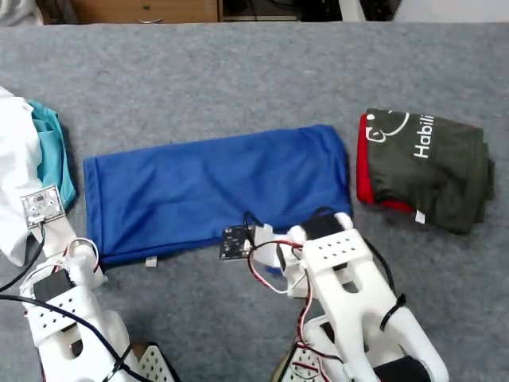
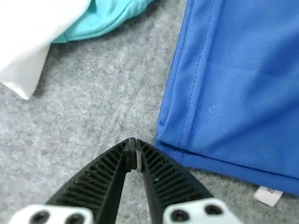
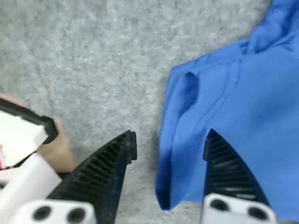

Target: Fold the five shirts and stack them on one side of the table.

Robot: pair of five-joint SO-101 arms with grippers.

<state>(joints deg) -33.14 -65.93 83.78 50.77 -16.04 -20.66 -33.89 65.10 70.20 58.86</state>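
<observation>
Tips together, the left tool (image 2: 133,156) hung over the table (image 2: 93,107) beside a corner of the blue shirt (image 2: 233,84), the right tool (image 3: 170,137) gaped astride its edge, and the high view showed that shirt's long axis running left-right across mid-frame, a dark folded shirt (image 1: 433,171) at right.

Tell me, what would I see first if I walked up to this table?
A long bright blue fabric shirt lies flat across the middle of the grey table. Right of it sits a folded dark green shirt on a red one; left of it, a white and teal cloth heap. The right gripper is open over the blue shirt's edge.
</observation>
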